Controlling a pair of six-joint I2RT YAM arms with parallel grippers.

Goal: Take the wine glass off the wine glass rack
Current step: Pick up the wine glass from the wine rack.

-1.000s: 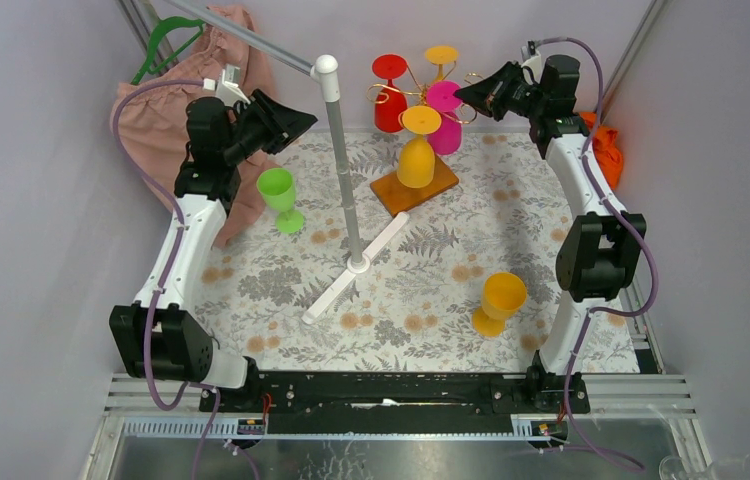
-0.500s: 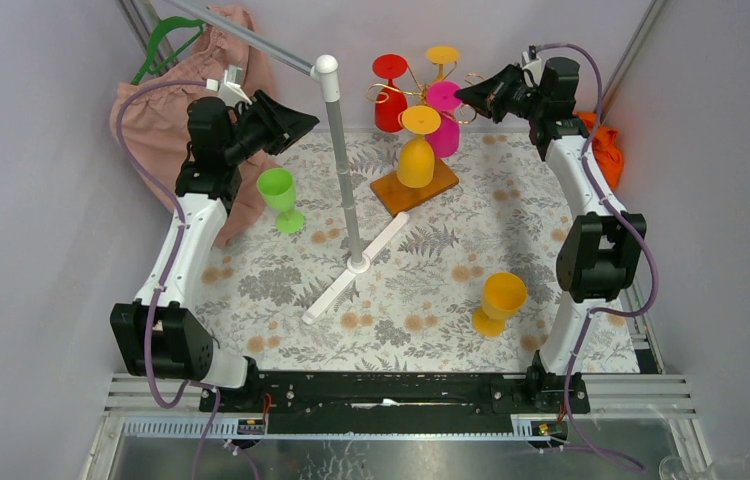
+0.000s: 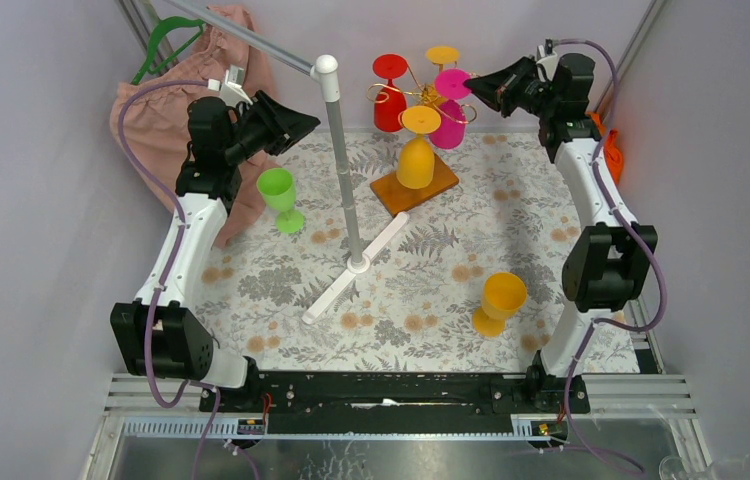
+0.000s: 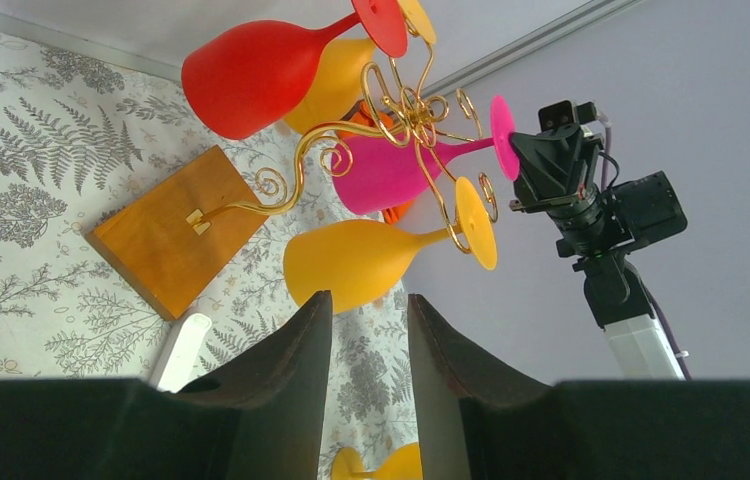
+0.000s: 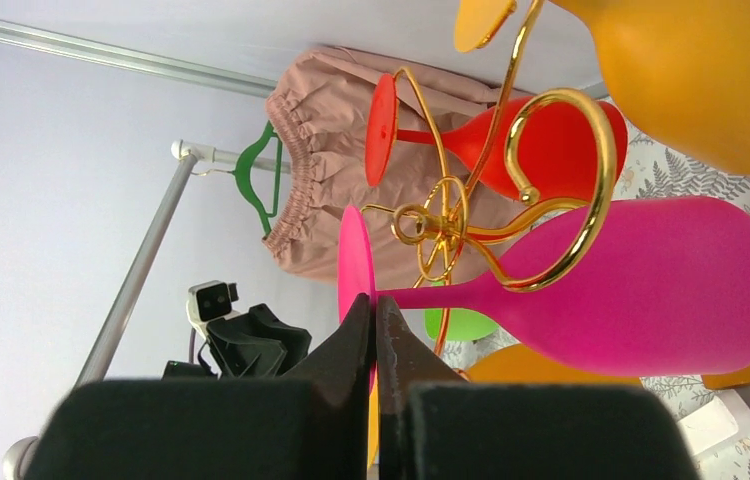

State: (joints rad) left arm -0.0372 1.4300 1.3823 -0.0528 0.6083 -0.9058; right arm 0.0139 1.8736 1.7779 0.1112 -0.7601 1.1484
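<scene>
Now 4 glasses [image 3: 389, 105] on rack [image 4: 413, 108], 2 on table [image 3: 431, 260]; right gripper [image 5: 374, 305] pinches pink glass [image 5: 651, 285], left gripper [image 4: 366, 310] half-open, empty.

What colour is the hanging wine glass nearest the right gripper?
The plain magenta-pink wine glass; clearest in the right wrist view, pinched by the right gripper.

Six wine glasses [image 3: 275, 187], one rack [image 3: 401, 198]

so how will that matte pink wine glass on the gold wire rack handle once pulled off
The matte pink wine glass looks plastic, so probably light and sturdy. Pinched by its thin foot in the right gripper, it may swing.
</scene>
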